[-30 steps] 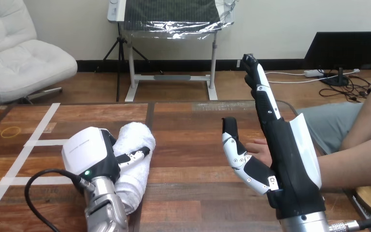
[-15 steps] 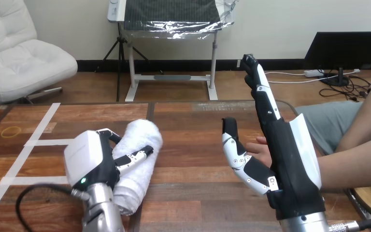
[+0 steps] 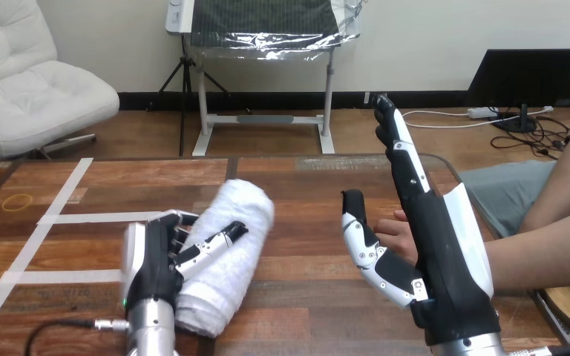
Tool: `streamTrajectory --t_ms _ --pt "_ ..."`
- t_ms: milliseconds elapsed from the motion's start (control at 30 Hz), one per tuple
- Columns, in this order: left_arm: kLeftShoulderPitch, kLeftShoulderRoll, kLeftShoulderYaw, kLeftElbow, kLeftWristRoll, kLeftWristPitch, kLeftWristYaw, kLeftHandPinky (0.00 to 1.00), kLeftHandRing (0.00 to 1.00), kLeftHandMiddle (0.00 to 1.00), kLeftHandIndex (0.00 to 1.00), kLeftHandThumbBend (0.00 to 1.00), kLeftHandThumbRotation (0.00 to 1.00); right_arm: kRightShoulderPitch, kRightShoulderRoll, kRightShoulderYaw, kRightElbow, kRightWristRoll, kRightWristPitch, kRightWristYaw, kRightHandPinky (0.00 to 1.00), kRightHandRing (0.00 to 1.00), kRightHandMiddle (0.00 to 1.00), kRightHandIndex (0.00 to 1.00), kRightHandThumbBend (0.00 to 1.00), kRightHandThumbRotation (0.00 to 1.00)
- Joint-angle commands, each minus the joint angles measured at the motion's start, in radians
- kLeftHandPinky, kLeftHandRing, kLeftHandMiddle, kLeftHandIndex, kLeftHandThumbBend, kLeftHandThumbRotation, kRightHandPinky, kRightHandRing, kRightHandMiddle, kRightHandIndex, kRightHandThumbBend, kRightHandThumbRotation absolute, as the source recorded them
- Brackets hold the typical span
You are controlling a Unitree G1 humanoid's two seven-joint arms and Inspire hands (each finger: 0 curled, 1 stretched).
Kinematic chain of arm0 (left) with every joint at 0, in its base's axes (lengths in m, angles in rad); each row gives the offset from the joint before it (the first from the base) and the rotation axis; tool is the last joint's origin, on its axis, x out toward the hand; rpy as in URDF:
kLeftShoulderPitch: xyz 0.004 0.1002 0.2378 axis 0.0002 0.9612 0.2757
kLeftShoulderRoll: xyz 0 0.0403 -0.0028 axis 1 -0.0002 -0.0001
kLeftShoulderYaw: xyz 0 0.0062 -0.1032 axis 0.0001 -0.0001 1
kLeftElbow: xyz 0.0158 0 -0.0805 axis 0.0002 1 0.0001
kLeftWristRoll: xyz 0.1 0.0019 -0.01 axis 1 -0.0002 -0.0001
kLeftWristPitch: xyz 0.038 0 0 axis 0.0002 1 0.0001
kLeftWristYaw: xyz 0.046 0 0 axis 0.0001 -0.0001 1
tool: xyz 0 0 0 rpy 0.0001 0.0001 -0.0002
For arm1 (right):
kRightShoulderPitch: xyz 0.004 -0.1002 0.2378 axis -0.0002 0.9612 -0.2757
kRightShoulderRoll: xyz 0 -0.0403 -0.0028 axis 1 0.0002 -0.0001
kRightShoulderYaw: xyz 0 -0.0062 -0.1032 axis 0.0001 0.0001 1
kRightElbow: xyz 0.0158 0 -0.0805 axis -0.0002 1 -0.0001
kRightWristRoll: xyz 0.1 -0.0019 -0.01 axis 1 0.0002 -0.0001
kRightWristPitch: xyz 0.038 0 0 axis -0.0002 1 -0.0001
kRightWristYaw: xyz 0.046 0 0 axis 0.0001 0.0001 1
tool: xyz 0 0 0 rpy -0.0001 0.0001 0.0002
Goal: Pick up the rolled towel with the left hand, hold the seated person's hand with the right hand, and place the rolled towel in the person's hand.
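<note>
No readable text or labels anywhere

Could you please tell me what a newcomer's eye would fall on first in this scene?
The robot's right hand stands upright at the right of the wooden table, fingers straight, with the person's hand showing between its thumb and fingers, not clasped. At the left, the left hand has its fingers curled round a white rolled towel.
</note>
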Motion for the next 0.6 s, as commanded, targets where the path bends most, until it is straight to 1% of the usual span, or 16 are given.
streamTrajectory --t_ms 0,33,67,100,167,233,333,433,533,567 --pt "0.002 -0.159 0.174 -0.212 -0.501 -0.183 -0.399 0.31 0.35 0.40 0.47 0.85 0.10 -0.075 0.026 -0.022 -0.008 0.012 -0.029 -0.022 1.00 1.00 1.00 1.00 0.00 0.00" --pt "0.002 -0.164 0.179 -0.217 -0.521 -0.179 -0.418 0.31 0.35 0.40 0.47 0.85 0.10 -0.076 0.026 -0.022 -0.008 0.012 -0.028 -0.022 1.00 1.00 1.00 1.00 0.00 0.00" --pt "0.003 -0.171 0.185 -0.228 -0.555 -0.172 -0.452 0.31 0.35 0.40 0.48 0.85 0.09 -0.076 0.026 -0.022 -0.008 0.012 -0.028 -0.023 1.00 1.00 1.00 1.00 0.00 0.00" --pt "0.002 -0.174 0.189 -0.233 -0.576 -0.168 -0.474 0.31 0.35 0.40 0.48 0.85 0.08 -0.076 0.026 -0.022 -0.008 0.012 -0.029 -0.023 1.00 1.00 1.00 1.00 0.00 0.00" --pt "0.003 -0.179 0.191 -0.244 -0.606 -0.167 -0.510 0.31 0.35 0.40 0.48 0.85 0.07 -0.076 0.026 -0.023 -0.009 0.009 -0.026 -0.025 1.00 1.00 1.00 1.00 0.00 0.00" --pt "0.004 -0.180 0.191 -0.250 -0.619 -0.168 -0.531 0.31 0.35 0.40 0.48 0.85 0.06 -0.076 0.027 -0.023 -0.010 0.005 -0.023 -0.026 1.00 1.00 1.00 1.00 0.00 0.00" --pt "0.007 -0.188 0.192 -0.274 -0.645 -0.153 -0.545 0.31 0.35 0.40 0.48 0.84 0.06 -0.075 0.029 -0.023 -0.010 0.009 -0.023 -0.026 1.00 1.00 1.00 1.00 0.00 0.00" --pt "0.011 -0.199 0.197 -0.299 -0.682 -0.132 -0.573 0.31 0.35 0.40 0.47 0.84 0.05 -0.075 0.031 -0.024 -0.011 0.007 -0.020 -0.027 1.00 1.00 1.00 1.00 0.00 0.00" --pt "0.015 -0.203 0.200 -0.319 -0.711 -0.118 -0.603 0.31 0.35 0.40 0.47 0.84 0.05 -0.072 0.034 -0.024 -0.015 0.000 -0.011 -0.030 1.00 1.00 1.00 1.00 0.00 0.00" --pt "0.017 -0.207 0.202 -0.336 -0.735 -0.100 -0.624 0.31 0.35 0.40 0.48 0.83 0.04 -0.073 0.034 -0.025 -0.016 0.000 -0.010 -0.029 1.00 1.00 1.00 1.00 0.00 0.00"
